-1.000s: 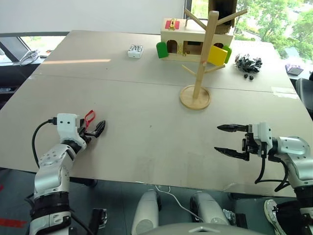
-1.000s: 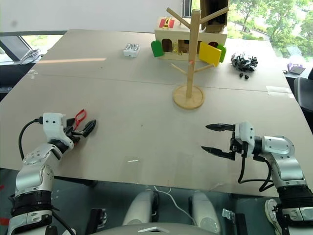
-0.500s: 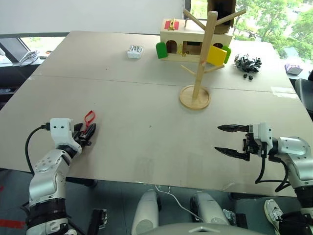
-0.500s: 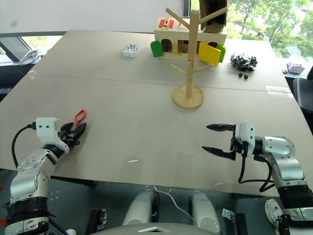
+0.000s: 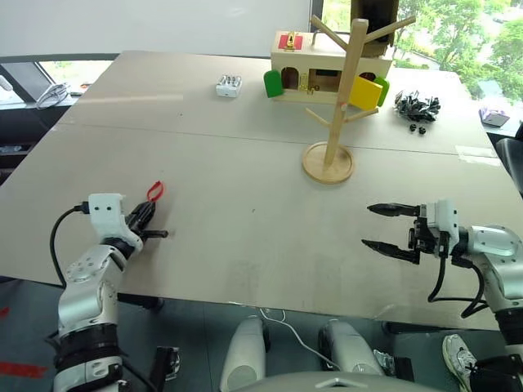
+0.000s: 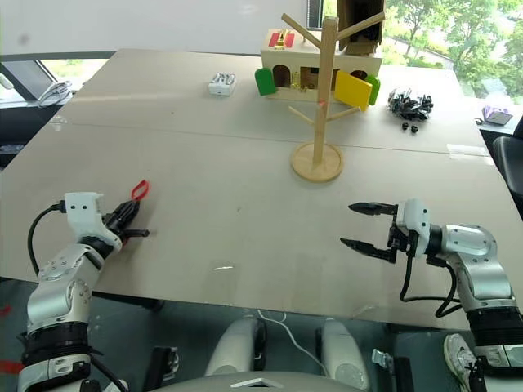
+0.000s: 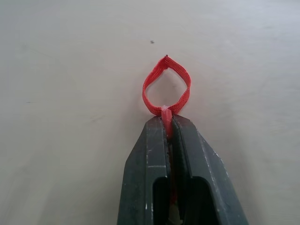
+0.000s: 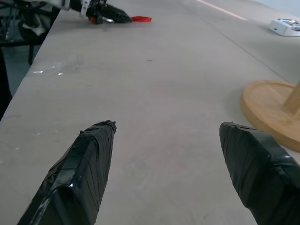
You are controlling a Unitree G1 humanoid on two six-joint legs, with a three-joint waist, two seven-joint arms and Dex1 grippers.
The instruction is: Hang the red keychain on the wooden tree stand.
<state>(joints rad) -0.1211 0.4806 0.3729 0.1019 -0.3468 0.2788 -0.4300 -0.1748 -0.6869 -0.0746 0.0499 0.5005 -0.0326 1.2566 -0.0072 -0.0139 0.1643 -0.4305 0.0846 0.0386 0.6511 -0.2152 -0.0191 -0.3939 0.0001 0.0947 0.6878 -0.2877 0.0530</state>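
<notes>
Your left gripper [image 7: 168, 123] has its jaws pinched tight on the red keychain [image 7: 166, 90], low over the table [image 5: 245, 204] near its left edge. Your right gripper [image 5: 386, 227] waits with jaws spread, empty. The carry to the wooden tree stand [image 5: 341, 98], well apart, and the hanging are still ahead.

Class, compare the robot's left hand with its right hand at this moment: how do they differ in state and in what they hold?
The left hand is shut, its fingers pinching the red keychain at the base of the loop; the right hand is open and holds nothing. The left hand is at the table's left front edge, far from the wooden tree stand; the right hand is nearer it. Both have two black fingers.
</notes>
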